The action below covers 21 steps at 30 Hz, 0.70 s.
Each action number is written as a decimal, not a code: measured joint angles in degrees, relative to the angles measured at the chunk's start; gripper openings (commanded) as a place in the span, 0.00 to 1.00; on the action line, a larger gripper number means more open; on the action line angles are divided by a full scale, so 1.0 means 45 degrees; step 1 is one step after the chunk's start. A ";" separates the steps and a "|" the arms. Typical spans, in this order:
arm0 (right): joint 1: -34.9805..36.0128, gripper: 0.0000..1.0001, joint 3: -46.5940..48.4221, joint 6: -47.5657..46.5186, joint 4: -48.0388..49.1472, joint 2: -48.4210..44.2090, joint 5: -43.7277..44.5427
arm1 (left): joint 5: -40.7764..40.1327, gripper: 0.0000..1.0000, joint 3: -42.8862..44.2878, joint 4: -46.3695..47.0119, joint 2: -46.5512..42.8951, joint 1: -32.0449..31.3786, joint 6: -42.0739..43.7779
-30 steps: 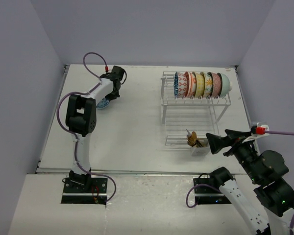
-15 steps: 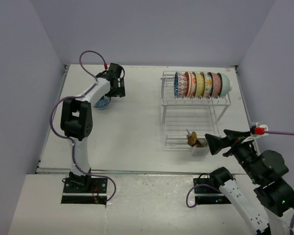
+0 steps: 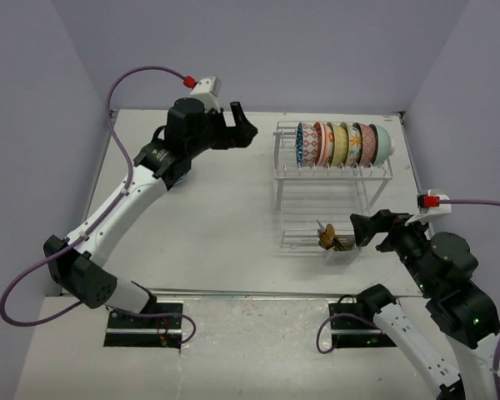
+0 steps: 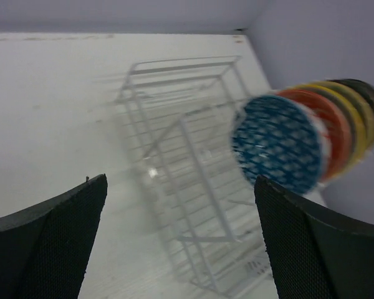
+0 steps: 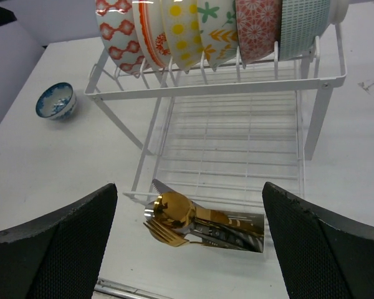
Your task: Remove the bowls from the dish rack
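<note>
Several patterned bowls (image 3: 342,143) stand on edge in a row on the upper tier of the white wire dish rack (image 3: 362,190). In the left wrist view the blue bowl (image 4: 277,144) is the nearest of that row, and the view is blurred. My left gripper (image 3: 240,127) hangs open and empty in the air just left of the rack's top tier. One small blue bowl (image 5: 56,101) sits upright on the table at the far left. Near the rack's front edge my right gripper (image 3: 360,228) is open with nothing between its fingers (image 5: 62,243).
A small caddy (image 5: 237,229) with gold cutlery (image 3: 327,237) sits at the rack's near edge, right under the right gripper. The rack's lower tier (image 5: 237,149) holds nothing. Lilac walls close in the table on three sides.
My left gripper has opened, left the blue bowl on the table, risen and swung right towards the rack. The right gripper has hardly moved.
</note>
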 measured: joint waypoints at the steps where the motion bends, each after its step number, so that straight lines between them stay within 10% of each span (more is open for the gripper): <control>1: 0.0000 0.99 0.0160 0.0000 -0.0092 0.0223 0.0248 | 0.0461 1.00 -0.0155 0.0544 -0.0287 -0.0491 -0.0243; 14: 0.0000 0.99 0.0544 -0.0029 -0.0083 0.0714 0.0083 | 0.6324 0.96 -0.2249 0.8145 0.0797 -0.1205 -0.5634; 21: 0.0000 0.99 0.0525 -0.0029 -0.0049 0.0704 -0.0534 | 0.7135 0.78 -0.2288 1.0156 0.2152 -0.1379 -0.7582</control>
